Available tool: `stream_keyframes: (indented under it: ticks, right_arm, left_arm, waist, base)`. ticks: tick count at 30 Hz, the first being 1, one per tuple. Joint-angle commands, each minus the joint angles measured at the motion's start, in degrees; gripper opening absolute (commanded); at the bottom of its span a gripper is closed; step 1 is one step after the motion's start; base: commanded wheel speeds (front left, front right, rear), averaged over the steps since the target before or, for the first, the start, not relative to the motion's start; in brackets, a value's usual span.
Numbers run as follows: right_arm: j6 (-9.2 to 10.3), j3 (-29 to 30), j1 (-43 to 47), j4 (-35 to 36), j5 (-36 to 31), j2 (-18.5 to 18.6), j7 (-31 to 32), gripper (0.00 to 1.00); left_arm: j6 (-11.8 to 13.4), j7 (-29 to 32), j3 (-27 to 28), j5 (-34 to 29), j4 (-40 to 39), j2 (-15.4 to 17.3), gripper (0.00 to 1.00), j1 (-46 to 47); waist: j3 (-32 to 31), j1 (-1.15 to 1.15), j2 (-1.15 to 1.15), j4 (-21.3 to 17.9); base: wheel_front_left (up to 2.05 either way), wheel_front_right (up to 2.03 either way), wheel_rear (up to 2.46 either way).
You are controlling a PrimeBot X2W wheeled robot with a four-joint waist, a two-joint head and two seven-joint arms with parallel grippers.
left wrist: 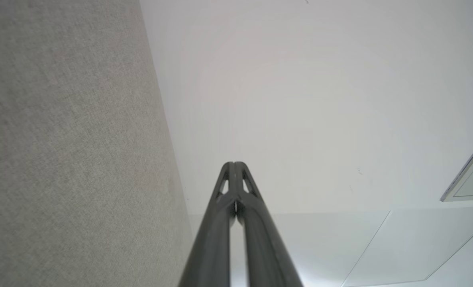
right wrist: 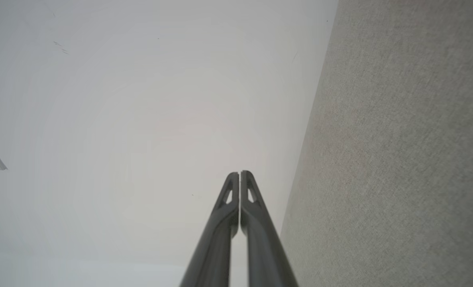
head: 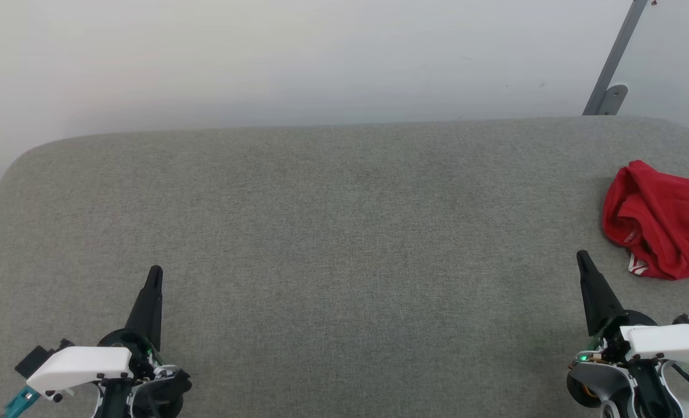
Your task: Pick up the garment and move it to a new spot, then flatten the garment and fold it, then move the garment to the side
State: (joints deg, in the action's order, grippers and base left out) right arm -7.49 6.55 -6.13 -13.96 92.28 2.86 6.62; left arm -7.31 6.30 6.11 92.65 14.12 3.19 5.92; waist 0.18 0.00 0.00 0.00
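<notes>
Garment (head: pixel 663 220), bright red and crumpled into a heap, lies at the right edge of the head view, a little above mid-height, on the grey fabric-covered table (head: pixel 344 232). Its far side runs out of frame, and a scrap of white with thin red-and-white stripes shows at its lower rim. The right gripper (head: pixel 581 255) rises from the lower right corner, its dark fingers pressed together into one point that ends near the heap's lower left rim but apart from it, with grey fabric between them. The left gripper (head: pixel 155 271) stands at the lower left, likewise pinched closed on nothing, well apart from the garment across the wide stretch of table. Behind the table's rounded far edge is a pale wall (head: pixel 263 58), and a slanted grey metal strut (head: pixel 617 58) with a rounded bracket at its foot stands at the upper right, just beyond the table's rear edge. In each wrist view the two fingers meet at the tips, with the table's fabric along one side and the wall on the other.
</notes>
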Motion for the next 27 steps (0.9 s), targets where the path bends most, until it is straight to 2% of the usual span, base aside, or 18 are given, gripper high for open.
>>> stream_keyframes:
  ticks: [1, 27]
  right_arm:
    - [0.00, -0.01, -0.26, -0.17, 0.22, -0.08, 0.08, 0.00]
    - [0.00, -0.04, -0.26, -0.16, 0.22, -0.08, 0.06, 0.00]
  left_arm:
    - [-0.32, 0.19, 0.20, 0.00, -0.01, -0.14, 0.00, 0.65]
    - [-0.32, 0.33, 0.30, -0.16, -0.01, -0.19, 0.00, 0.67]
  waist:
    - [0.00, 0.00, 0.00, 0.00]
    - [0.00, 0.00, 0.00, 0.00]
  base:
    - [0.00, 0.00, 0.00]
    - [0.00, 0.00, 0.00]
